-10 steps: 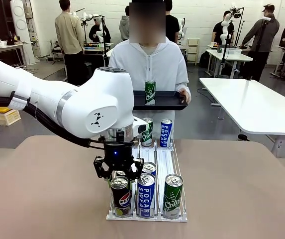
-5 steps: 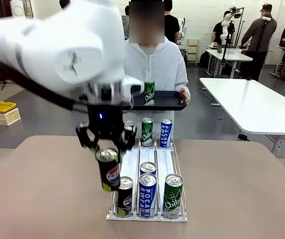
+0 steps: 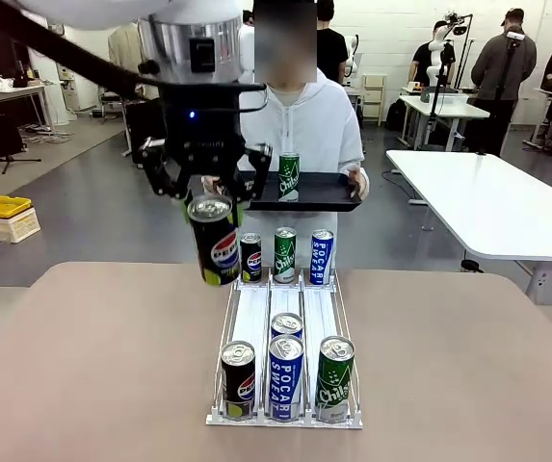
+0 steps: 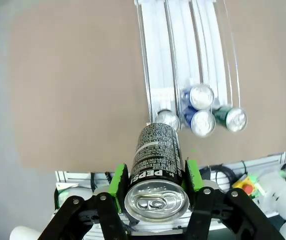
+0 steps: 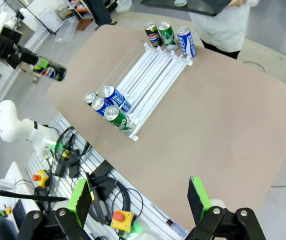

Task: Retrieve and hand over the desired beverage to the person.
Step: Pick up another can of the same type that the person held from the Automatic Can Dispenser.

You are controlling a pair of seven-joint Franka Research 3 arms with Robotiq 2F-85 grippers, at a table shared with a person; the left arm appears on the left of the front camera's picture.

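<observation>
Pepsi can (image 3: 214,241) aloft, clenched in the left gripper (image 3: 205,192) above the rack (image 3: 253,313) — carry phase. Next: reach across to the person's tray (image 3: 328,199) and set it beside the green can (image 3: 290,177). Right gripper (image 5: 140,200) hangs released.

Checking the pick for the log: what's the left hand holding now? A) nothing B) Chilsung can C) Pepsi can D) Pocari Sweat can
C: the left hand is shut on a black Pepsi can, its green pads pressing both sides, lifted clear above the can rack.
</observation>
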